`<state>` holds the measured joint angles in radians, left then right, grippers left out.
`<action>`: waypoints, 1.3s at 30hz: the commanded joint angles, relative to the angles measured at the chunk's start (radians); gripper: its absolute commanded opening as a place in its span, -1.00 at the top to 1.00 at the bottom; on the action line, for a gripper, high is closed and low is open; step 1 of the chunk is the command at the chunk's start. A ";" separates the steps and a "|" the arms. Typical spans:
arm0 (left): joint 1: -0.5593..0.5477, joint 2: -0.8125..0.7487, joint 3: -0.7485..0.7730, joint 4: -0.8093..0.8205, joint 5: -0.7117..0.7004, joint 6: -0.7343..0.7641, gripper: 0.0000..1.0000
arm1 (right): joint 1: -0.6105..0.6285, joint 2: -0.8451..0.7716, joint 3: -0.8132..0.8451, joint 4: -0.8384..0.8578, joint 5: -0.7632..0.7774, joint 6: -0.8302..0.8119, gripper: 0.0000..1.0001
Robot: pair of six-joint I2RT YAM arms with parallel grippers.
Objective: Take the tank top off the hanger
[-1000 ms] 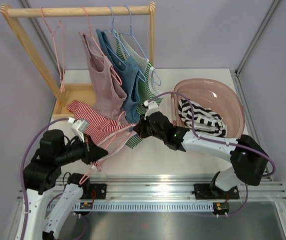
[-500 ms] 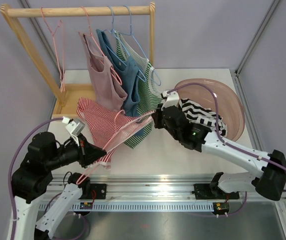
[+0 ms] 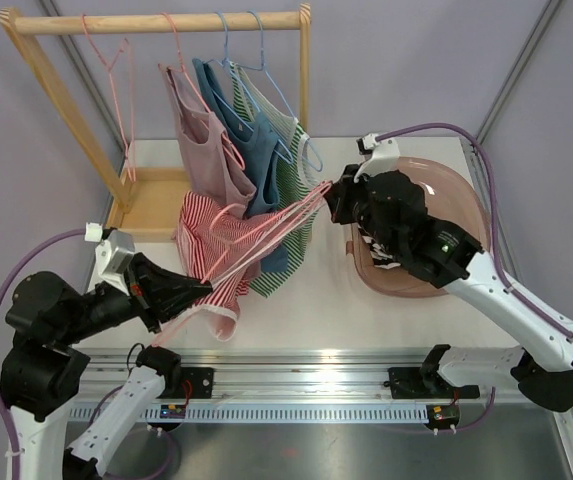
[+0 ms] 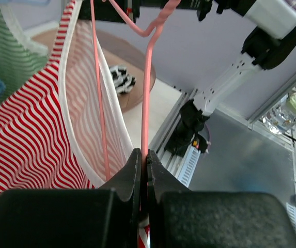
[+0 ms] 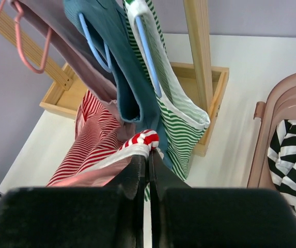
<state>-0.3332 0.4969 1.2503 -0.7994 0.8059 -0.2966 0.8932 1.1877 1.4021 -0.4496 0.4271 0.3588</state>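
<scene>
A red-and-white striped tank top [image 3: 216, 245] hangs in the air on a pink hanger [image 3: 256, 235] stretched between my two grippers. My left gripper [image 3: 198, 290] is shut on the hanger's wire [image 4: 145, 124] at the left end. My right gripper [image 3: 330, 195] is shut on the tank top's strap [image 5: 143, 140] at the right end. The tank top also shows in the left wrist view [image 4: 29, 134] and the right wrist view [image 5: 93, 137], draped below the hanger.
A wooden rack [image 3: 156, 22] at the back holds a mauve top [image 3: 206, 150], a blue top [image 3: 251, 150], a green striped top [image 3: 291, 165] and a bare pink hanger [image 3: 111, 70]. A pink basin [image 3: 466, 200] with a black-and-white striped garment [image 5: 292, 155] sits right.
Both grippers have lifted the hanger and tank top off the table. My right gripper moved up and right toward the basin; my left gripper rose nearly straight up.
</scene>
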 commanded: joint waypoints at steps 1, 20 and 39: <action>-0.007 -0.032 0.017 0.248 0.051 -0.065 1.00 | -0.028 -0.040 0.089 -0.080 -0.016 -0.052 1.00; -0.009 0.178 -0.414 1.553 -0.333 -0.297 1.00 | -0.027 -0.045 0.169 0.133 -0.887 0.037 1.00; -0.009 0.097 -0.540 1.775 -0.783 -0.019 0.88 | 0.001 -0.226 -0.219 -0.254 -0.145 -0.037 1.00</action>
<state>-0.3405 0.6151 0.6823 0.9051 0.1455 -0.3859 0.8902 1.0153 1.2068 -0.6506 0.1169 0.3145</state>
